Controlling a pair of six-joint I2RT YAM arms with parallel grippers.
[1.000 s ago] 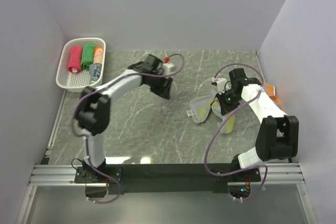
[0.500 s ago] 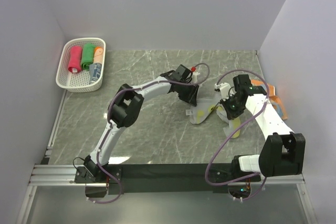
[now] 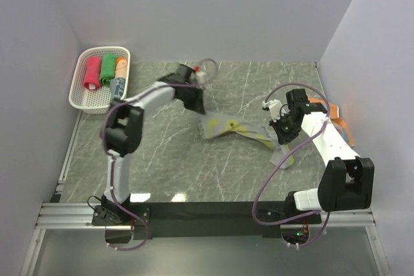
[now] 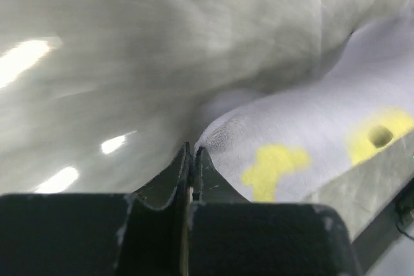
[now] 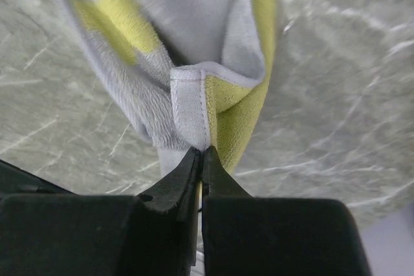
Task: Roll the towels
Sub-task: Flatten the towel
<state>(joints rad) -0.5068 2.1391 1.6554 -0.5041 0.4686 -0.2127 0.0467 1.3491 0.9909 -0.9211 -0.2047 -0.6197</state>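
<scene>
Top view: left arm folded at elbow, forearm reaching far-centre, left gripper (image 3: pixel 198 103) angled down toward table (image 3: pixel 168 159). Right arm bent, right gripper (image 3: pixel 283 131) facing left. Grey-yellow towel (image 3: pixel 236 126) mid-table, long axis left-right, strung between both grippers.
Left wrist: jaws closed, nipping towel corner.
Right wrist: jaws closed on towel's folded hem.

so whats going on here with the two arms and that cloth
The two arms are working on one grey towel with yellow patches. The left gripper is shut on one end and the right gripper on the other, so it hangs stretched between them over the table. It is not yet rolled. Several rolled towels sit in the white basket at the far left.
</scene>
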